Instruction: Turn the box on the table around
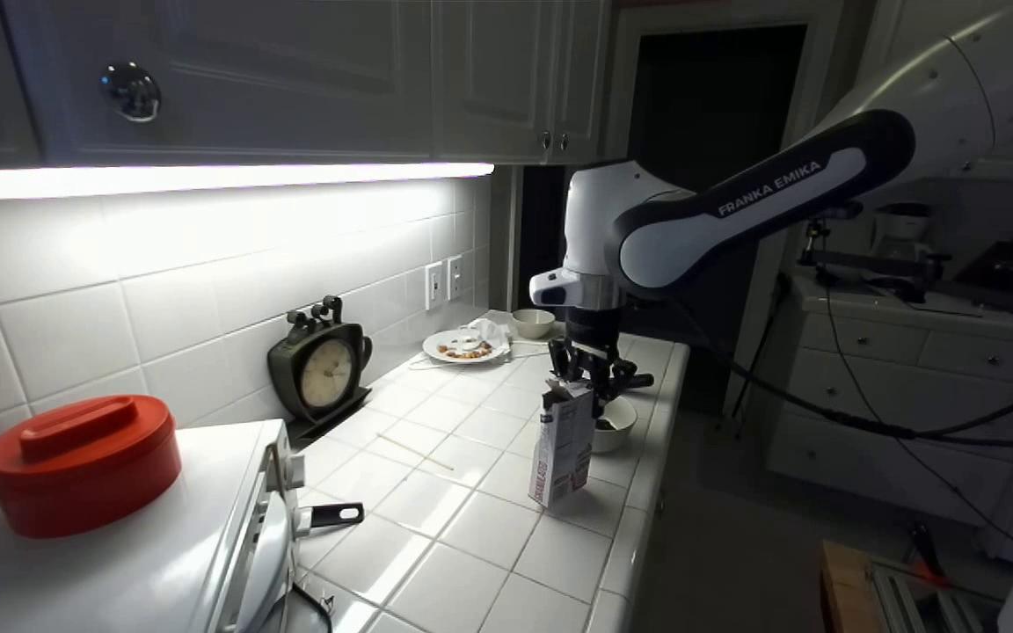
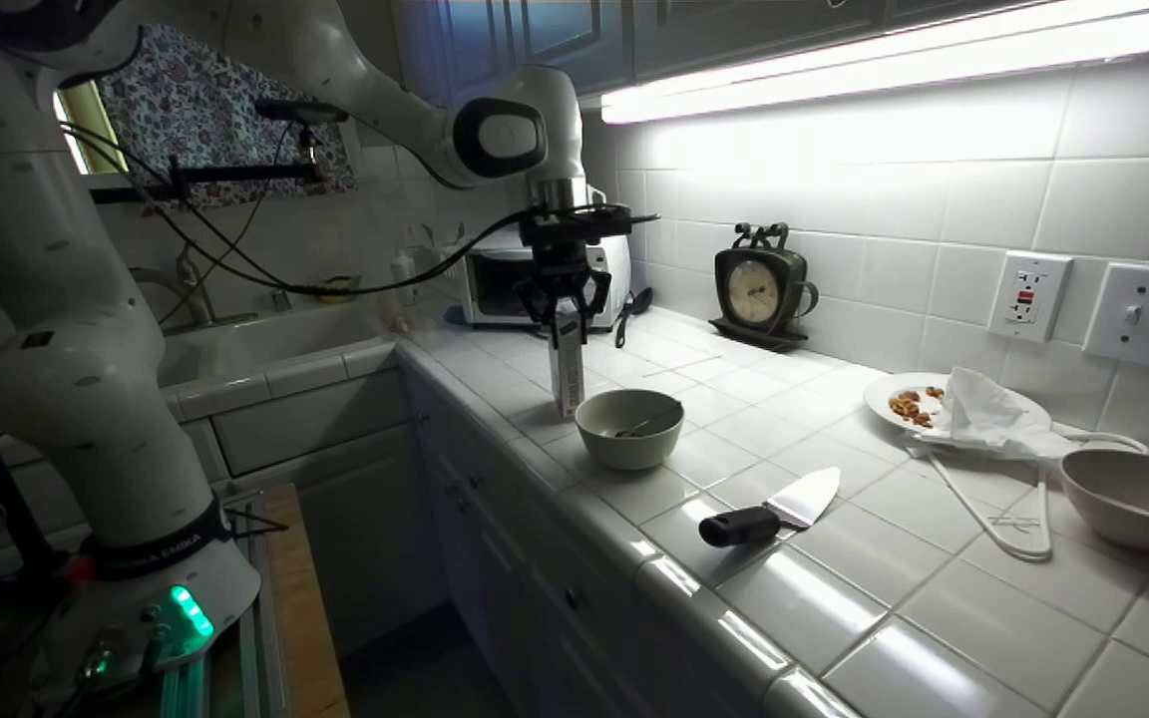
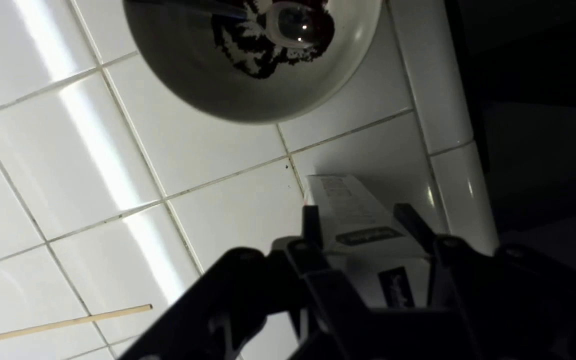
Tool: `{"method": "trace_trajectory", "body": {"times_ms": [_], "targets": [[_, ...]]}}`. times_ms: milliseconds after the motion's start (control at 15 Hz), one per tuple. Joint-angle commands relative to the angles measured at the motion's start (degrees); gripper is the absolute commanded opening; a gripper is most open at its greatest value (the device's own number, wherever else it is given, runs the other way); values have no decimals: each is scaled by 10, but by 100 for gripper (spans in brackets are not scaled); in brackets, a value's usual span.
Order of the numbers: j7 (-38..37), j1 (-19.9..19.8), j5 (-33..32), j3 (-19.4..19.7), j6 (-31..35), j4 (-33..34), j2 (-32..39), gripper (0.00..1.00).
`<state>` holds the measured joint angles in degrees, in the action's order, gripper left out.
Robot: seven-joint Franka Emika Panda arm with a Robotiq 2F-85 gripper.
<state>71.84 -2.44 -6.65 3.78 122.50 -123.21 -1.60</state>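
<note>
The box (image 1: pixel 564 448) stands up straight, or close to it, on the counter (image 1: pixel 480 536), near the edge. A bowl (image 2: pixel 629 446) is just beside it, with a strip of counter between the two. A spoon (image 3: pixel 288 25) and some dark stuff (image 3: pixel 258 66) are in this bowl. It is the closest thing in the way. Past the bowl, a cake server (image 2: pixel 764 521) lies flat. Farther along are a plate (image 2: pixel 880 400) with bits of food (image 2: pixel 914 407) and crumpled paper (image 2: pixel 993 411), and a second bowl (image 2: pixel 1148 504). A thin stick (image 3: pixel 60 326) lies between the box and the wall (image 1: pixel 207 338). A clock (image 2: pixel 756 291) stands by the wall, well apart from the box. At the other end, a red tub (image 1: pixel 80 470) sits on a white oven (image 1: pixel 194 492).

The tool (image 3: pixel 360 222) points down over the box. Its two fingers (image 3: pixel 312 225) are part way apart, one on each side of the box near the top. In the wrist view they press up to its sides, so the tool pinches the box.
</note>
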Motion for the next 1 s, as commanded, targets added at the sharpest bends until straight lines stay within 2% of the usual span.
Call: {"method": "trace_trajectory", "body": {"times_ms": [0, 600, 933], "targets": [[-84, 1, -4, -6, -9, 12, -1, 16], [-284, 10, -23, -19, -12, -2, -14, 16], [-394, 12, -4, -21, -21, -19, -21, 16]]}}
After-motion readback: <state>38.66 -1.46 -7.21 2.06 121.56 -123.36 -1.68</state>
